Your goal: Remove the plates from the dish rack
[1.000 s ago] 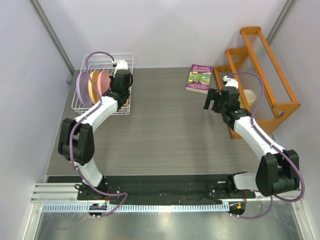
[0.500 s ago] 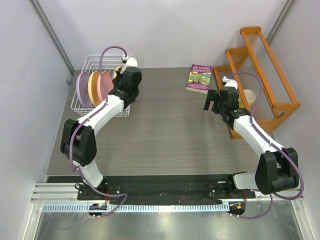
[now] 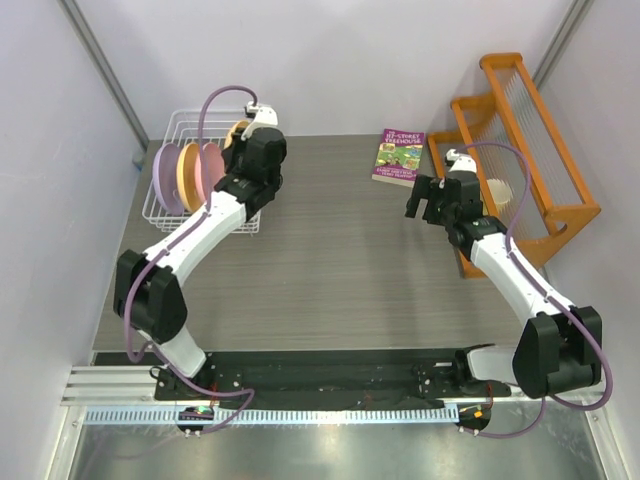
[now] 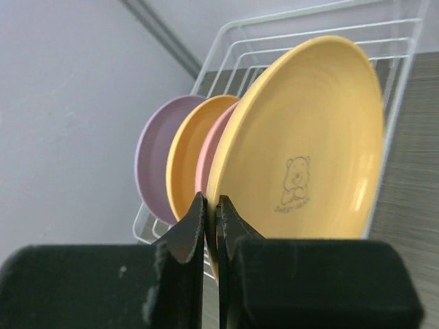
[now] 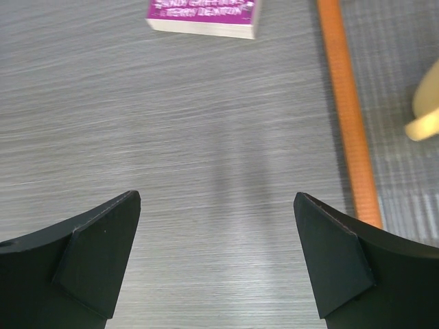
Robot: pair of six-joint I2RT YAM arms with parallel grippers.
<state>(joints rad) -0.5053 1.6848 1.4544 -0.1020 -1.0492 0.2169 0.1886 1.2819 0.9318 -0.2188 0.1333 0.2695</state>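
Desk [image 3: 340,260]: grey wood-grain top, matte.
Walls [image 3: 330,60]: plain white, on three sides.
Corner post [image 3: 97,60]: grey metal, slanting.
Shelf rack [image 3: 501,58]: orange wood, at the desk's right edge.
Light: even, with soft shadows.

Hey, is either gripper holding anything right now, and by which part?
The left gripper pinches the bear-printed orange-yellow plate by its rim; the right gripper is open, holding nothing.

My left claw [image 4: 210,205] is black. The bear plate [image 4: 309,130] is yellow, its bear drawn in brown. Behind it are a pink plate [image 4: 209,157], yellow plate [image 4: 184,161] and lilac plate [image 4: 152,164]. Rack [image 3: 185,125] white, bench [image 5: 206,151] streaky grey, book [image 5: 202,12] purple, shelf [image 5: 346,116] orange.
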